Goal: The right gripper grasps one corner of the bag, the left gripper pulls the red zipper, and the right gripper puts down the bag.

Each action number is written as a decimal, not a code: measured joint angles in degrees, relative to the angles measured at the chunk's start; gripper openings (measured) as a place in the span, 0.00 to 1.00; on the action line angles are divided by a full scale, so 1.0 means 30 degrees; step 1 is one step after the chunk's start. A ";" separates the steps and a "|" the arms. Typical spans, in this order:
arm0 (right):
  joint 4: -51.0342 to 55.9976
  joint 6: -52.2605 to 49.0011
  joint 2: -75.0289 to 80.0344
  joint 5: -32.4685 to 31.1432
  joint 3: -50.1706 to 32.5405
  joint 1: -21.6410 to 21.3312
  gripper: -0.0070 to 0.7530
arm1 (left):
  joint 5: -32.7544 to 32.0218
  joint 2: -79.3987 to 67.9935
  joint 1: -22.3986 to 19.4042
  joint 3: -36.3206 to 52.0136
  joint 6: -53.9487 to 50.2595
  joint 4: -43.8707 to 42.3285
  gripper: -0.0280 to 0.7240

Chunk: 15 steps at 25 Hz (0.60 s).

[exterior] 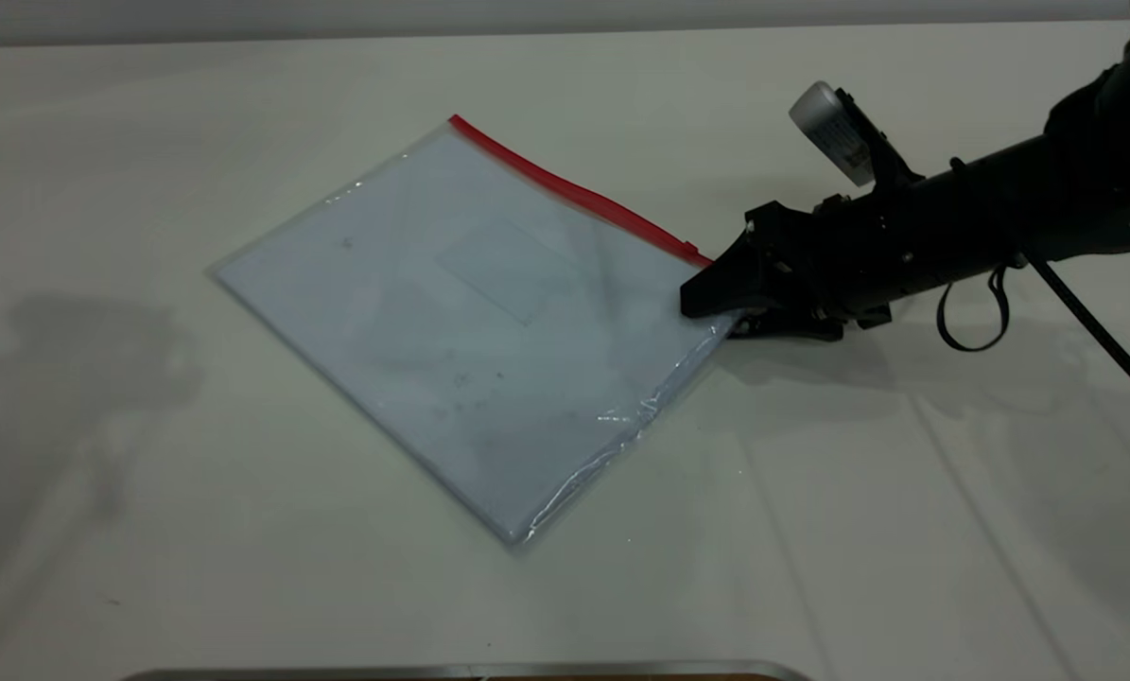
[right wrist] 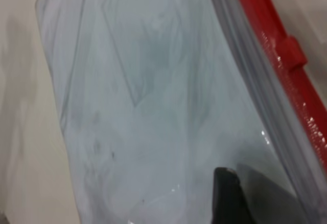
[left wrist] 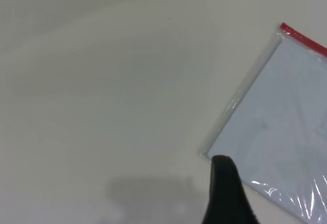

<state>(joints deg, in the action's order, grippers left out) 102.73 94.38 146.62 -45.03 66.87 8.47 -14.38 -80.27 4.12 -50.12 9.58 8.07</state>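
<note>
The table [exterior: 858, 530] carries the bag [exterior: 451, 331], which lies flat near centre, turned diamond-wise, with its corners at roughly 12, 3, 6 and 9 o'clock. The red zipper [exterior: 574, 194] runs along the edge from 12 to 3 o'clock; its small slider tab [exterior: 690, 250] sits at the 3 o'clock end.

The right end effector [exterior: 716, 307] enters from 3 o'clock, one jaw over and one under the corner of the bag [exterior: 716, 326] just below the slider. It is closing on this corner.

Procedure, as judged:
1. Confirm a firm pinch before lifting.
2. Keep the jaws clear of the slider.
3. Raise the corner only slightly, keeping the zipper edge taut.

The left end effector [left wrist: 227, 196] hovers beside the 9 o'clock corner; jaw state cannot be determined.
</note>
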 joint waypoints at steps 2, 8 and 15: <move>0.0000 -0.0024 0.0018 0.0158 0.0143 0.0000 0.53 | 0.0000 0.0000 0.0000 0.0000 0.0000 0.0000 0.75; -0.0089 -0.0073 0.0033 -0.1497 0.0222 0.0039 0.06 | 0.0000 0.0000 0.0000 0.0000 0.0000 0.0000 0.75; -0.8499 -0.2479 -0.0708 -0.4221 0.0300 -0.0119 0.06 | 0.0000 -0.0077 0.0000 0.0000 0.0000 0.0000 0.75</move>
<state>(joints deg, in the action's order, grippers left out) 77.23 86.94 144.50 -57.69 67.77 8.12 -14.38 -80.50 4.12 -50.12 9.58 8.07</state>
